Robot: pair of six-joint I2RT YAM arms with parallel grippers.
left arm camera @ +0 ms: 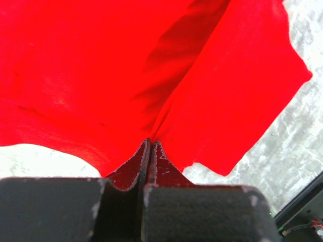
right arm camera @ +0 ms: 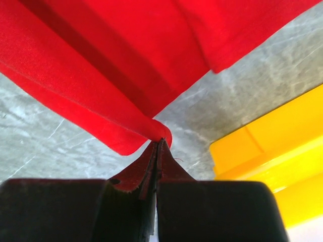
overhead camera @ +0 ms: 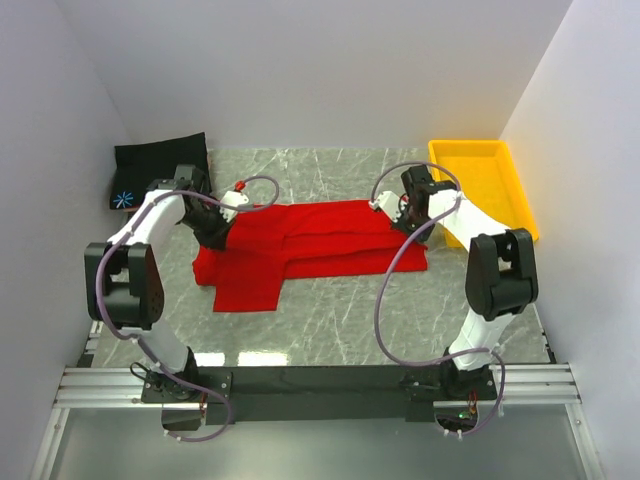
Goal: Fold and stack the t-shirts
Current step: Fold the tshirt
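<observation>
Red t-shirt (overhead camera: 330,240) lies spread mid-table, its left and right ends clamped by left gripper (left arm camera: 150,151) and right gripper (right arm camera: 160,148). Yellow tray (overhead camera: 480,175) sits just right of it; black t-shirt (overhead camera: 160,160) lies far left.

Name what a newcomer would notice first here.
The bright red t-shirt, spread across the middle, dominates. The left gripper and right gripper are each pinched shut on its cloth, at its left and right ends. A black t-shirt lies in the far-left corner, a yellow tray at far right.
</observation>
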